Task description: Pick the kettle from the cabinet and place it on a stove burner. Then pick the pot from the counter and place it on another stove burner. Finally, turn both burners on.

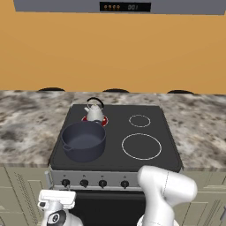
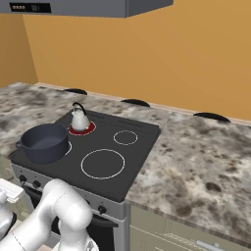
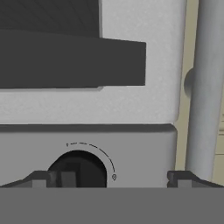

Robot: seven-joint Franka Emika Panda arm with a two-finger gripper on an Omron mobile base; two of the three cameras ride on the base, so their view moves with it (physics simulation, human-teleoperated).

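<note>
On the cooktop (image 1: pixel 115 155), front-left ring, sat the pot (image 1: pixel 83 141), upright, no lid. Directly behind it, on the rear-left ring, stood the kettle (image 1: pixel 94 112); that burner (image 1: pixel 104 120) glowed red around the kettle's base, so judged already on. No glow was visible around the pot, though the pot hid most of its ring. To the right of the pot, the two remaining rings (image 1: pixel 141 146) were bare white outlines.

Below the cooktop's front edge, the gripper (image 3: pixel 113 178) faced the knob panel, fingers spread wide apart, nothing between them. One finger tip (image 3: pixel 61 178) stood in front of a black knob (image 3: pixel 78 168); the other lay well to the right, near a grey bar handle (image 3: pixel 203 87).

Judgement: both placements done, one burner lit; remaining is turning the pot's burner knob.
</note>
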